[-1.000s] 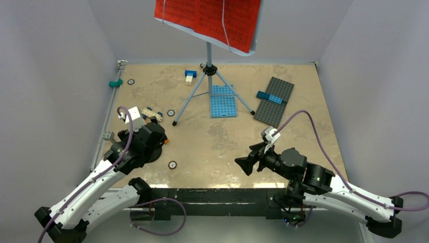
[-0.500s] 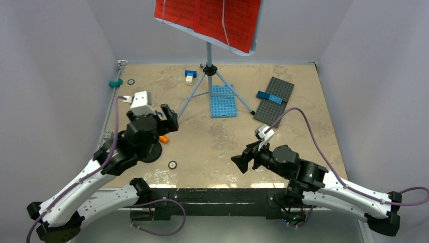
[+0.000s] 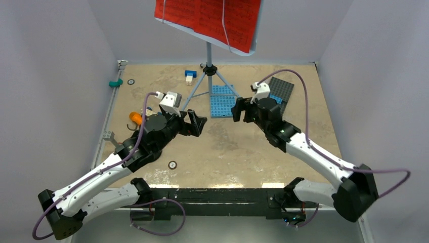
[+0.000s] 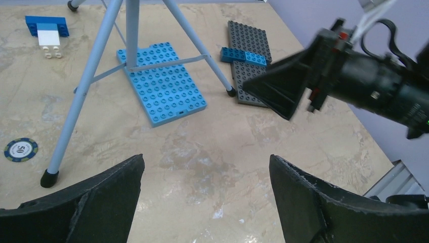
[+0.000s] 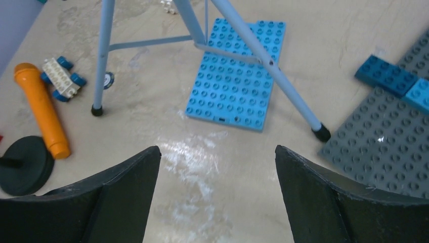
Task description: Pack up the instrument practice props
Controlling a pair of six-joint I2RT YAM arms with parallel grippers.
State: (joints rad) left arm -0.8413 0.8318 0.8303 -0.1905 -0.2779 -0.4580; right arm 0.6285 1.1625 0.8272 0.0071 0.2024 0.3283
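Top external: over the last second both arms have swung up from the near edge toward mid-table. Left gripper (image 3: 195, 123) and right gripper (image 3: 238, 108) now face each other, both jaw pairs wide and empty. The music stand (image 3: 208, 68), with red sheet-music pages (image 3: 207, 17) on it, is upright just ahead of and between the two jaw pairs, untouched. The orange microphone (image 3: 135, 117) sits behind the left jaws, apart from them. Judgement: the stand is the next target and nothing is packed yet.

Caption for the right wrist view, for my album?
Open right gripper looks down on the music stand's legs, a blue brick plate and the orange microphone.
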